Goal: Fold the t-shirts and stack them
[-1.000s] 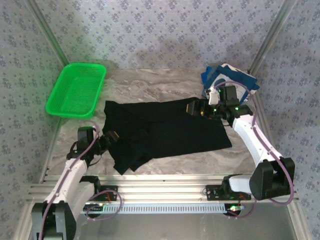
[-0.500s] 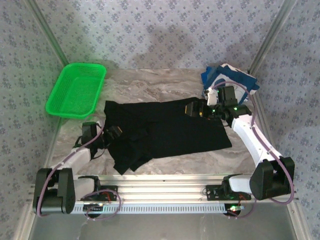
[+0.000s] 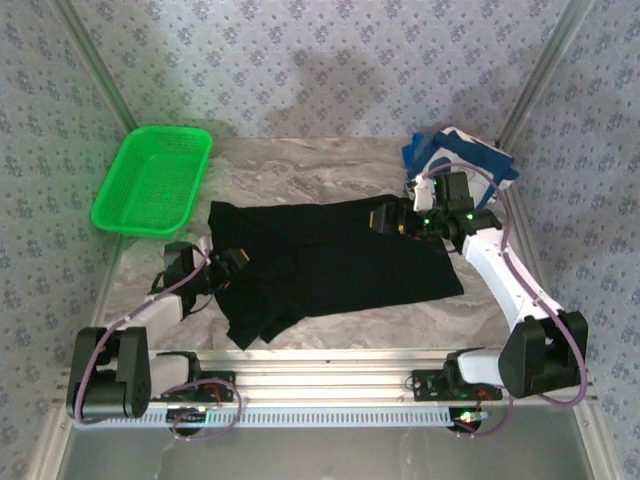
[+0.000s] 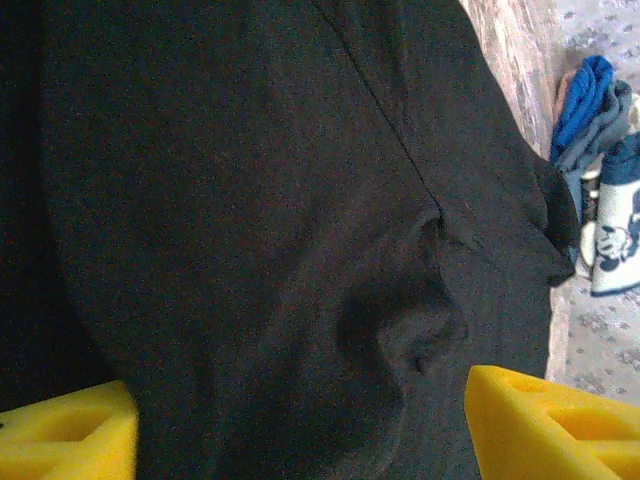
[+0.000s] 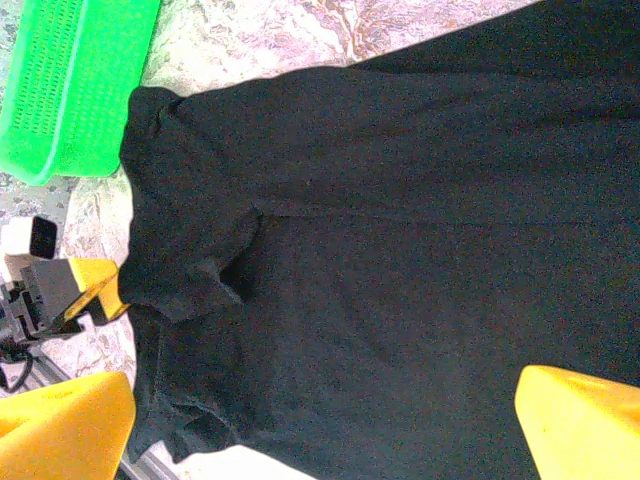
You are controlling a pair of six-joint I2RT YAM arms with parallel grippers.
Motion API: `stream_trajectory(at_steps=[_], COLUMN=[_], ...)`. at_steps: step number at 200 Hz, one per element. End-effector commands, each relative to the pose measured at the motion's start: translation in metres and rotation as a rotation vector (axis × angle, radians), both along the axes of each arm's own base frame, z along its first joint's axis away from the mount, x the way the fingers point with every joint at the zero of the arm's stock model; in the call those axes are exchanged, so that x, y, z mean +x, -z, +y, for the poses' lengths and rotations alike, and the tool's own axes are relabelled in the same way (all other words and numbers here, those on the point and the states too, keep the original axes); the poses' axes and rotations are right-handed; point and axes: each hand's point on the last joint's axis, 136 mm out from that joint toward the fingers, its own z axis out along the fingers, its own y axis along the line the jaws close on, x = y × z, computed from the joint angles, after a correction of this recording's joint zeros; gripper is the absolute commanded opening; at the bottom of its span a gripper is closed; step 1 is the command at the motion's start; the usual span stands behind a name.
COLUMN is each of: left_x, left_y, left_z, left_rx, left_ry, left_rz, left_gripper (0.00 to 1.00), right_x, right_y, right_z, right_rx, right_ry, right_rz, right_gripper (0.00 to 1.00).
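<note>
The black t-shirt (image 3: 340, 262) lay spread on the desk (image 3: 330, 172), long axis running left to right, with the navy t-shirt (image 3: 470, 158) bunched far right. The left hand (image 3: 228, 268) at its left edge and the right hand (image 3: 386, 218) at its far-right edge both gaped, holding nothing.

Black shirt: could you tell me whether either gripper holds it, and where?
Neither: the left gripper and right gripper both stand open over the black shirt.
</note>
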Motion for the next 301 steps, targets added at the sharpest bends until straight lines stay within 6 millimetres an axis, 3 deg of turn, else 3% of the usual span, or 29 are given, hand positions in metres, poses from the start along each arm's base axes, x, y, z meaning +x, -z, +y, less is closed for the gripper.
stream_trajectory(at_steps=[1,119,193,237,272,301], left_x=[-0.008,-0.033,-0.059,-0.068,-0.051,-0.021], left_y=[-0.001,-0.037,-0.062,-0.048,-0.042,-0.032], left_z=[-0.012,-0.018,0.004,0.035,0.034,0.023], left_rx=[-0.066,-0.112,-0.159,0.035,0.238,0.37], left_ry=[0.068,0.1,-0.083,-0.217,-0.137,-0.08], left_rz=[-0.003,-0.062,-0.125,-0.009,0.111,0.175], left_gripper=[0.71,0.71,0.72,0.72,0.68,0.57], right_x=[-0.002,-0.005,-0.005,-0.004,-0.003,-0.007], right_y=[-0.002,0.002,0.011,0.038,0.08,0.114], right_z=[0.004,0.002,-0.003,-0.018,-0.04,-0.054], right_rx=[0.002,-0.006,-0.018,-0.11,-0.241,-0.295], right_ry=[-0.023,-0.028,-0.015,0.049,0.16,0.263], right_rz=[0.004,0.011,0.03,0.129,0.298,0.409], right_gripper=[1.0,1.0,1.0,1.0,1.0,0.84])
